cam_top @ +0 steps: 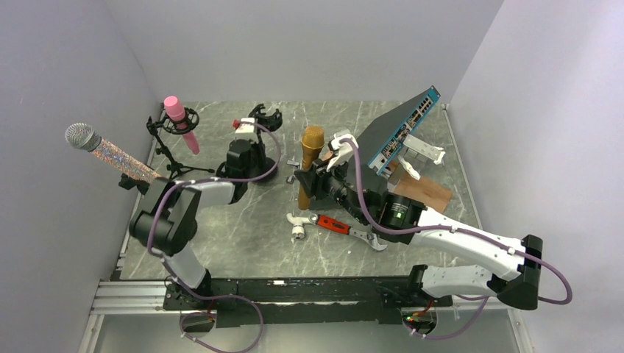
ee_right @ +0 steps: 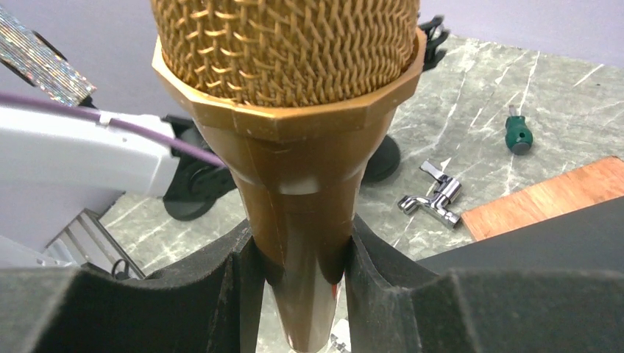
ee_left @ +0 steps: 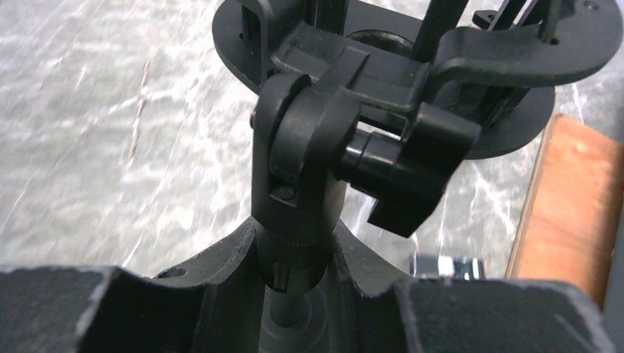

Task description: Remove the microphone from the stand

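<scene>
"What's nearest the bases?"

"A red wrench [cam_top: 335, 225] and a white tap [cam_top: 298, 225], lying on the table [cam_top: 243, 246]."

"And the right claw [ee_right: 298, 276]?"

"It's closed on the gold mic [ee_right: 294, 110], pinching the tapered handle just below the mesh head. The mic is upright, right of the stand [ee_left: 294, 169] and apart from it. I can't tell whether its foot touches the table."

"The left claw [ee_left: 291, 287]?"

"It's narrow, clamped round the stand's post under the swivel joint. The clip [cam_top: 266, 115] is just beyond it, well clear of the mic."

"And farther back?"

"A glitter mic [cam_top: 103, 147] by the left wall, with a pink mic [cam_top: 176, 110] in a mount behind it. On the right, a blue-faced switch [cam_top: 401, 129] is tilted over a board [cam_top: 427, 193]."
</scene>
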Tool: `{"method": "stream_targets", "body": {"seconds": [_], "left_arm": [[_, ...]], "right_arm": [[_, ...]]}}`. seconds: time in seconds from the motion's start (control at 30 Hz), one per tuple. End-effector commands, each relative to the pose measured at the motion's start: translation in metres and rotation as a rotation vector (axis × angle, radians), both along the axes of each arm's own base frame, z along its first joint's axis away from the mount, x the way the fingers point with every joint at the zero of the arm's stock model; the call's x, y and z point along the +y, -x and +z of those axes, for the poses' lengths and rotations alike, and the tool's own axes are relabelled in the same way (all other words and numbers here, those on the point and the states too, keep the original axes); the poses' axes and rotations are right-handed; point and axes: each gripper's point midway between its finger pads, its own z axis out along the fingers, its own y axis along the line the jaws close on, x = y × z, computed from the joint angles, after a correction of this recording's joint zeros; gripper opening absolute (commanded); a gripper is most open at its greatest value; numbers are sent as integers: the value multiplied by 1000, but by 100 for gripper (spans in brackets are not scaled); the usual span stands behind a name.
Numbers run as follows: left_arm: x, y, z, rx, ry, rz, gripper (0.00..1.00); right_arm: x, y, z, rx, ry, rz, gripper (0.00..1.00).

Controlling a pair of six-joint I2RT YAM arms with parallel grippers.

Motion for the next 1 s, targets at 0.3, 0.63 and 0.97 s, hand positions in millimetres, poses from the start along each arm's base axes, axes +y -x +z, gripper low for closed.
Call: {"method": "stream_targets", "body": {"seconds": [0.3,0.63,0.97], "left_arm": [[-29,-100,54,-218,104,-83,16],[-22,-46,51,-130,223,-70,99],[-51,56,97,123,436,-294,99]], "right_arm": [[13,-8,27,-35,-36,7,0],[17,-2,31,-12,-76,43,0],[5,-1,35,45,-81,2,0]]}}
